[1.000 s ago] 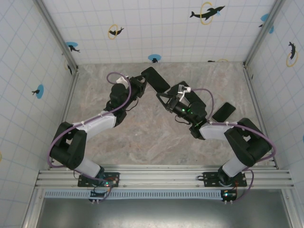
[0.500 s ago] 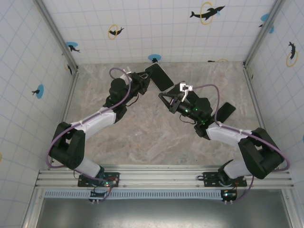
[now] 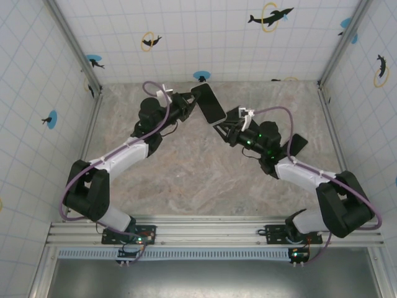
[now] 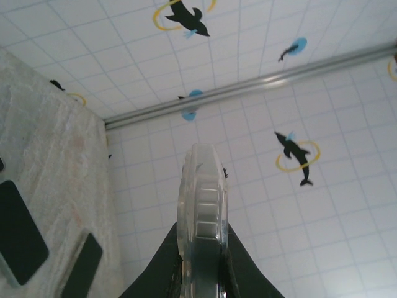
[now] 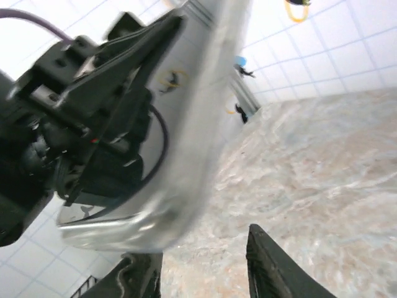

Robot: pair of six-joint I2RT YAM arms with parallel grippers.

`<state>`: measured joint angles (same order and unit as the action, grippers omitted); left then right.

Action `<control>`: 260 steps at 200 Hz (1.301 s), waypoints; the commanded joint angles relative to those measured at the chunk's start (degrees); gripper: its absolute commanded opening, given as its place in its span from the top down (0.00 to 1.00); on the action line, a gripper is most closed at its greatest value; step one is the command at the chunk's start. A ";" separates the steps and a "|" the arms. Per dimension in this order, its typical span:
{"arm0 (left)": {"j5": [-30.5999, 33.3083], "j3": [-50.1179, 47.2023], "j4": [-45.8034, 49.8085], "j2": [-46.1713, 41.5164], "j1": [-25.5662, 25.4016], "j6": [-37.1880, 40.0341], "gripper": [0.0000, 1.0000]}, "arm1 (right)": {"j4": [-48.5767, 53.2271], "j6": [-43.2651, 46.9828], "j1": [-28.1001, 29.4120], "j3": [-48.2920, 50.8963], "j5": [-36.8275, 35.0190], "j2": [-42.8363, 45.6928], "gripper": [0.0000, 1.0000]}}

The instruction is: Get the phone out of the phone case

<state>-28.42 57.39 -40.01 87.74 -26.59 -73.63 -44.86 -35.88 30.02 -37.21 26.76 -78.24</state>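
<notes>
Cased phone [image 3: 209, 103] is up in the air over the back of the surface [image 3: 186, 180], dark screen up, inside a clear phone case [image 4: 200, 211]. Left gripper [image 3: 190, 107] is clamped on the case's edge. Right gripper [image 5: 198, 276] sits just beside its near end, jaws apart, gripping nothing.

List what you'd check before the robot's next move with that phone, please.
1. Left fingers clamped on the case: ok, it stands edge-on between them.
2. Case lifted off the table: ok.
3. Right fingers open: ok, there is a gap between them.
4. Right fingers placed around the case's rim: cannot tell; the right wrist view is blurred and the rim sits just beyond the tips.
5. Phone out of the case: not ok, the dark slab sits inside the clear rim.
</notes>
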 commanded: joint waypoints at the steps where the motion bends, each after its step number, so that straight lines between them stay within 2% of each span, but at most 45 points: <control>1: -9.54 4.76 -3.74 -0.90 1.64 12.34 1.00 | 5.20 6.78 -1.92 -0.05 6.03 4.32 0.52; 34: -20.32 7.82 -5.74 1.08 4.66 21.63 1.00 | 11.04 13.47 -4.44 -3.29 15.51 5.49 0.48; 67: -31.61 6.93 -12.46 1.07 5.15 30.89 1.00 | 22.60 26.01 -4.40 -10.00 26.95 3.57 0.48; 109: -39.48 9.09 -4.93 -0.05 5.19 41.39 1.00 | 36.14 41.54 -3.18 -16.99 27.92 0.17 0.52; 136: -41.11 9.46 -1.91 -0.82 5.32 43.54 1.00 | 42.32 48.15 -2.62 -20.02 27.99 -1.67 0.54; 217: -40.03 7.84 -3.70 -1.58 5.32 42.19 1.00 | 41.34 51.27 -1.30 -21.59 31.30 -4.10 0.70; 260: -39.33 7.04 -4.97 -2.00 5.26 41.42 1.00 | 42.50 52.37 -0.84 -23.41 31.52 -5.93 0.74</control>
<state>-68.38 64.14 -39.53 88.25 -21.37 -31.99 -3.16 14.81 28.47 -57.34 56.27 -83.05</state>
